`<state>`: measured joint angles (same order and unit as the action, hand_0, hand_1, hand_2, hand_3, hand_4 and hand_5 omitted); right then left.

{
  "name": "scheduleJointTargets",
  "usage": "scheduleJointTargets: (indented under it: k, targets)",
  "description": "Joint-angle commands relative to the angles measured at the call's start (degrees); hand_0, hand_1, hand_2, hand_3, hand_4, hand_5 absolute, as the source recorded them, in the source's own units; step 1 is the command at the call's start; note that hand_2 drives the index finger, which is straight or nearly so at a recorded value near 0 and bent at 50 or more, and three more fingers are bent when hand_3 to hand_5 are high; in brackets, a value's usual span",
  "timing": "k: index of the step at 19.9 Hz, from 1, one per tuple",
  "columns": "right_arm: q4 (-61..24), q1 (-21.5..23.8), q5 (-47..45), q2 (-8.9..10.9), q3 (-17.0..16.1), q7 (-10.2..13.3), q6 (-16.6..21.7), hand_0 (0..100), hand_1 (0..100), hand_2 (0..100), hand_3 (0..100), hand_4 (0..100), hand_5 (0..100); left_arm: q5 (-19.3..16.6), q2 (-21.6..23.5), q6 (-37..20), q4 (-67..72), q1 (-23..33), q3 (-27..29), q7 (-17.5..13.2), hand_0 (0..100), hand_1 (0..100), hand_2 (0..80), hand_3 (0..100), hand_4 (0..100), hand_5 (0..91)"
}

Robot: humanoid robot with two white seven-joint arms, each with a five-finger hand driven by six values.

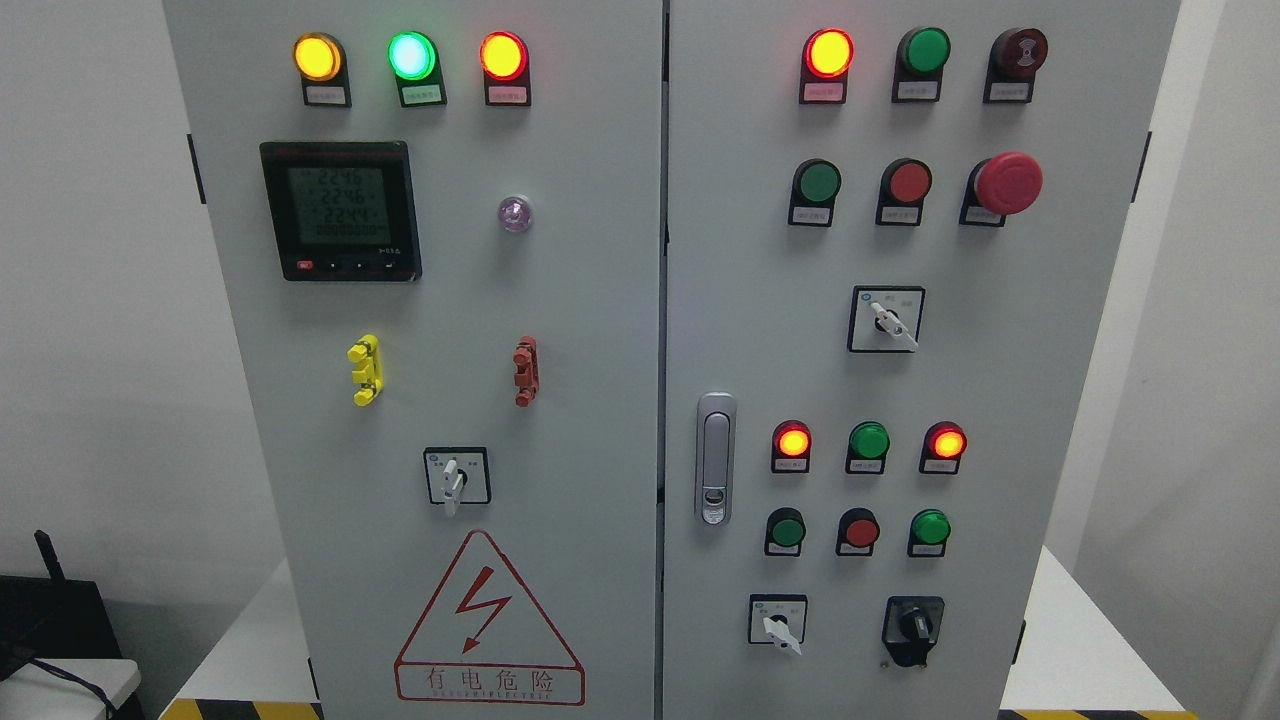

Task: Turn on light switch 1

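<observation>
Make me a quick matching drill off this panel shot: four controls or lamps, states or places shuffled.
Things:
1. digital meter
2. emergency stop button
3. door handle
4. warning triangle

Descriptions:
A. red mushroom head, right door, upper right
B. silver, left edge of right door
C. red outline, bottom of left door
D. lit display, upper left door

Pairs: 1-D, 2-A, 3-B, 4-C. Neither robot hand shows.
</observation>
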<state>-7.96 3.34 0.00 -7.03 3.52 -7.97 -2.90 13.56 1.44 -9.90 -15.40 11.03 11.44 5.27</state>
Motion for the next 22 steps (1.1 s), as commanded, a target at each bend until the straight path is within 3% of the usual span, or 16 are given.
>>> scheduleJointTargets:
  k: [1, 8, 12, 17, 19, 22]
  targets:
    - [0.1, 0.0, -1.0, 0.0, 0.0, 0.1, 0.0, 12, 39, 0, 0, 0, 0, -0.5, 4.8, -0.1, -23.8, 2.4, 12.6, -0.4, 36, 0, 4.5, 19, 28, 0.0]
    - [0.0, 0.0, -1.1, 0.0, 0.0, 0.1, 0.0, 12, 39, 0, 0, 0, 0, -0.5, 7.5, -1.0, -43.7, 2.3, 21.5, -0.4, 37, 0, 11.6, 27, 38, 2.4]
    - [0.1, 0.0, -1.0, 0.0, 0.0, 0.1, 0.0, 12, 39, 0, 0, 0, 0, -0.5, 8.6, -2.5, -52.2, 0.3, 24.1, -1.0, 36, 0, 16.1, 34, 47, 14.5]
    - [0.0, 0.0, -1.1, 0.0, 0.0, 0.1, 0.0, 12, 39, 0, 0, 0, 0, -0.5, 10.3, -6.1, -61.3, -0.4, 23.5, -1.8, 27, 8, 28.9, 44, 54, 29.6]
    - [0.1, 0.0, -1.0, 0.0, 0.0, 0.1, 0.0, 12, 39, 0, 0, 0, 0, -0.5, 10.2, -6.4, -65.5, -0.4, 23.1, -3.0, 25, 13, 34.5, 50, 59, 45.0]
    - [0.1, 0.0, -1.0, 0.0, 0.0, 0.1, 0.0, 12, 39, 0, 0, 0, 0, -0.3, 10.3, -6.4, -69.7, -0.5, 21.7, -4.7, 22, 17, 38.6, 55, 63, 55.6]
